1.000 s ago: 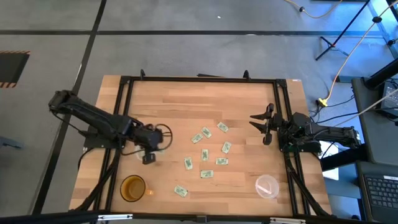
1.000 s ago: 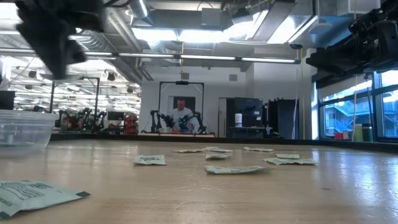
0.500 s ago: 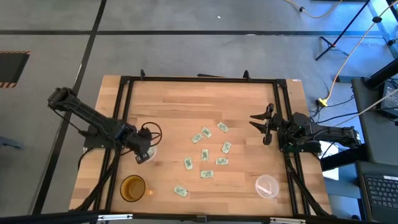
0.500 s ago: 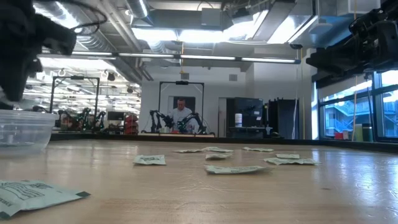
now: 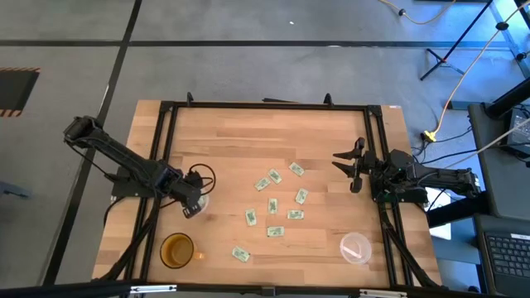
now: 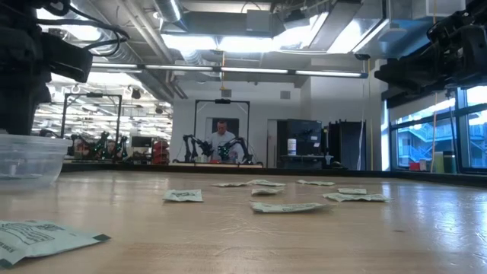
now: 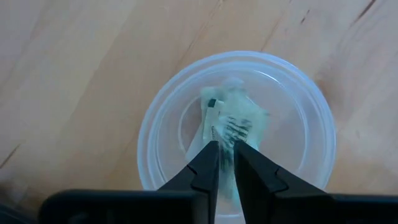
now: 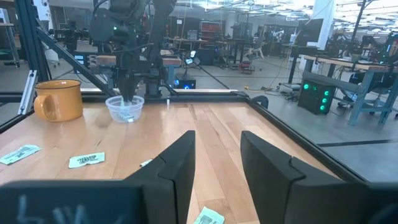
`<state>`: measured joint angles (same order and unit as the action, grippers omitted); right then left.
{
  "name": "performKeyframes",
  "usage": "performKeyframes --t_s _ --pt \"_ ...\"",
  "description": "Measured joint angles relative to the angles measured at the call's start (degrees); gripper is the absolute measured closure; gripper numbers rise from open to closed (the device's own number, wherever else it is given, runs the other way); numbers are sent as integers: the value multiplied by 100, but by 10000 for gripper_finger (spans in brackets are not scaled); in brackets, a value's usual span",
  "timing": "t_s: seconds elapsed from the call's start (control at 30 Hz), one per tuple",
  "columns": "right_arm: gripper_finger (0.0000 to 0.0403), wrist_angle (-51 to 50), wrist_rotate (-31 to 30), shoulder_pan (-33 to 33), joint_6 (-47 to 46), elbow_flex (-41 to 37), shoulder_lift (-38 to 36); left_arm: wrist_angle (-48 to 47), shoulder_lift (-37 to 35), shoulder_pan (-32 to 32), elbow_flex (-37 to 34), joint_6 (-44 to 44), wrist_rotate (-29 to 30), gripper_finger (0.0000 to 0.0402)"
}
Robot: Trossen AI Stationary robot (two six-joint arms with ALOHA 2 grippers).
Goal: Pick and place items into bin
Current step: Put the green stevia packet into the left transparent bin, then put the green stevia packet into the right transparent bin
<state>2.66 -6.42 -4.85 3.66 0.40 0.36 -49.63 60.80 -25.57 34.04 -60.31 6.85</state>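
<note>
Several pale green and white packets (image 5: 272,206) lie flat in the middle of the wooden table, also seen in the low view (image 6: 289,206). A clear plastic cup (image 5: 199,204) stands near the table's left side. My left gripper (image 5: 191,204) points down over it, shut on one packet (image 7: 231,121) inside the cup's rim (image 7: 155,124). In the low view the left arm (image 6: 19,84) reaches down to the cup (image 6: 27,160). My right gripper (image 5: 351,170) waits open at the table's right side, touching nothing. My left gripper pinches a packet between its two fingers (image 7: 208,163), coming from above and pointing down. The packet's end by the fingers (image 7: 226,163) runs in between them. Its far end (image 7: 214,102) reaches down inside the clear cup; whether it rests on the cup's bottom I cannot tell.
A yellow mug (image 5: 176,250) stands near the near left corner. A second clear cup (image 5: 356,247) stands near the near right corner. A black frame (image 5: 265,106) runs round the table. One packet (image 6: 46,236) lies close to the near edge. A person stands far off in the room (image 6: 221,141).
My left gripper has moved toward the table's left edge and come down over the clear cup, carrying the packet into it. The right arm and the packets on the table have stayed where they were.
</note>
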Motion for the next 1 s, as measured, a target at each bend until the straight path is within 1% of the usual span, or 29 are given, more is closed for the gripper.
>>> performKeyframes --t_s 0.1,0.2,0.33,0.4,0.47,0.6,0.67,0.73,0.87,1.0 --pt "270 1 0 -2 0 1 0 15 0 1 0 2 3 345" --pt "270 0 0 0 0 0 0 40 -2 1 30 233 9 334" --pt "270 2 0 0 -37 0 0 60 -4 6 403 696 98 323" --pt "270 12 0 0 -138 1 0 76 -5 5 645 1080 331 320" --pt "270 78 0 0 -197 2 0 336 -11 5 825 1556 682 318" --pt "270 406 0 -1 -201 0 0 1339 -10 14 922 2600 1676 319" --pt "270 599 0 0 -204 0 0 1669 -10 98 922 3109 1919 320" --pt "270 806 0 0 -208 2 0 1678 -82 255 920 3461 1901 319" --pt "270 1142 2 0 -186 1 -2 1643 -335 661 907 3831 1841 320" --pt "270 1280 2 -2 -193 1 -1 1981 -801 1069 654 4492 1428 320"
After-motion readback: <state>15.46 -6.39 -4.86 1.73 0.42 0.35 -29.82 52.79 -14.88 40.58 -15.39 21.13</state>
